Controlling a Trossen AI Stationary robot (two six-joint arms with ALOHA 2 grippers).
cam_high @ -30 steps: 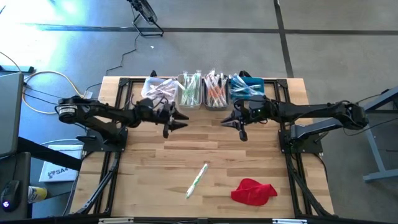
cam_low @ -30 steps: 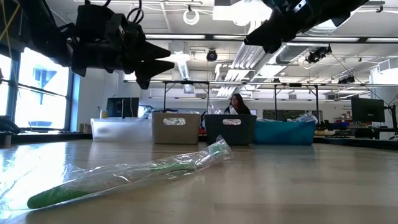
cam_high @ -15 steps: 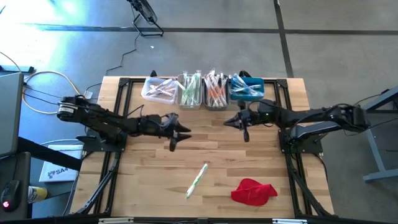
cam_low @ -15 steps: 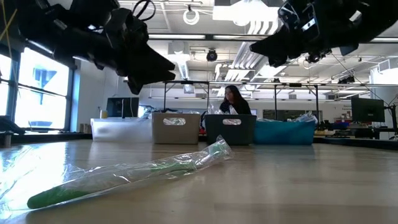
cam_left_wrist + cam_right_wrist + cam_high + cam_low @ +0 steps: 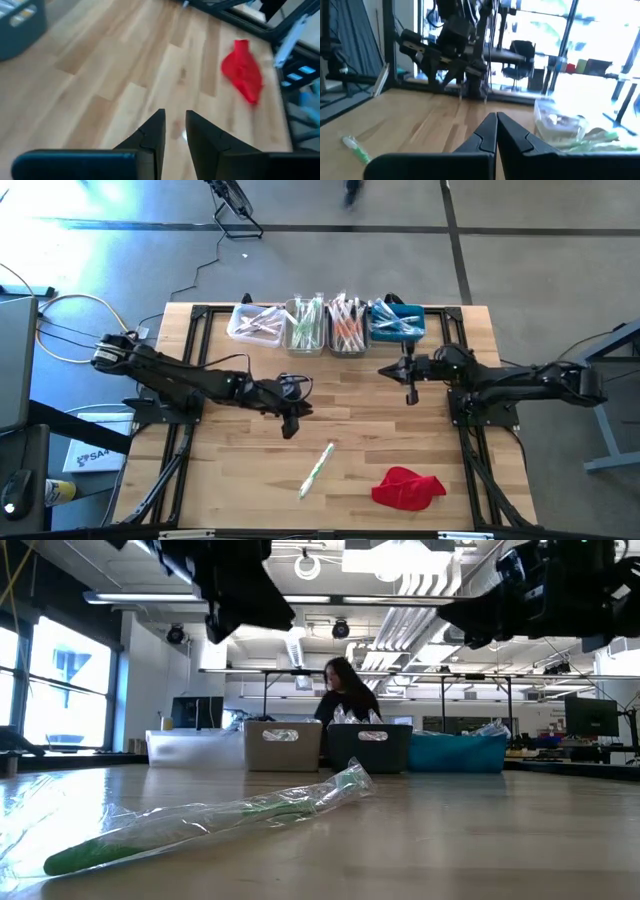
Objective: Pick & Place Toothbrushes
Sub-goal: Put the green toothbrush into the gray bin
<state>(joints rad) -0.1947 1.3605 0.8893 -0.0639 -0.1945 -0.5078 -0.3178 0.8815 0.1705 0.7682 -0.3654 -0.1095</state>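
4 bins, 1 loose toothbrush

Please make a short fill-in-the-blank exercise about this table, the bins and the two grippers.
1. The loose toothbrush on the table has a ____ handle.
2. The crumpled cloth is ____.
3. Along the far edge stand ____ bins.
4. The right gripper holds ____.

Missing words: green; red; four; nothing

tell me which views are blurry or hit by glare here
Left wrist view: motion blur smears the red cloth and the boards. Right wrist view: bright windows wash out the background. Low view: the wrapped green toothbrush is soft up close, its wrapper glinting. High view: sharp, with pale glare on the floor at upper left.
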